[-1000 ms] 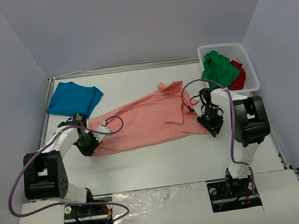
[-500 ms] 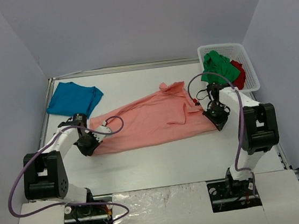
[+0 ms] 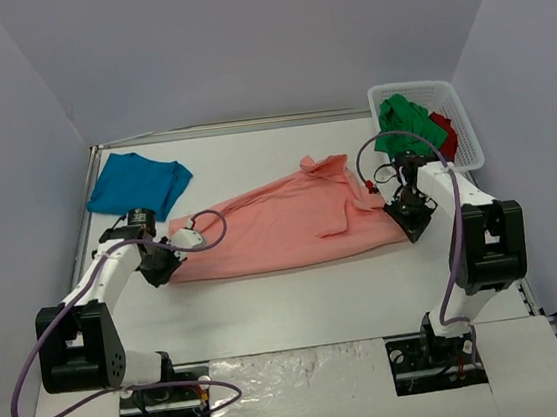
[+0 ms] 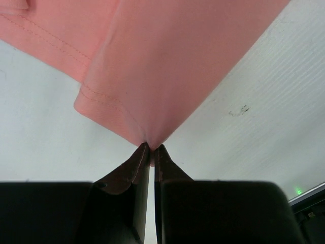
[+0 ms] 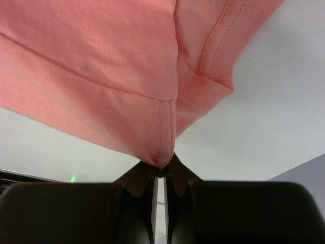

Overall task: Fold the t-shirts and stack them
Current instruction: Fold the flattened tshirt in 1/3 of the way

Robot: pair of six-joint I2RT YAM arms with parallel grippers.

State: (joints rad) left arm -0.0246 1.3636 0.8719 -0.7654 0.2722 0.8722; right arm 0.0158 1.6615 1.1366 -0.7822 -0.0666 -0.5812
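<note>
Up and to the left of the salmon-pink t-shirt, near the back left corner of the white worktop, a teal-blue t-shirt lies folded flat, apart from it. At the salmon-pink t-shirt's left end the left hand is pressed together on a corner of the cloth; the left wrist view shows its two dark fingers pinching a hemmed tip that fans out from them. The salmon-pink t-shirt itself lies spread across the middle of the worktop, stretched long between the two hands, with a sleeve poking up at its back edge. At its right end the right hand is likewise closed on the fabric, nipping a stitched seam fold at the very edge. Behind and to the right of the salmon-pink t-shirt stands a white mesh basket holding a green t-shirt, which spills over its near left rim, and a red t-shirt just beside the green one.
</note>
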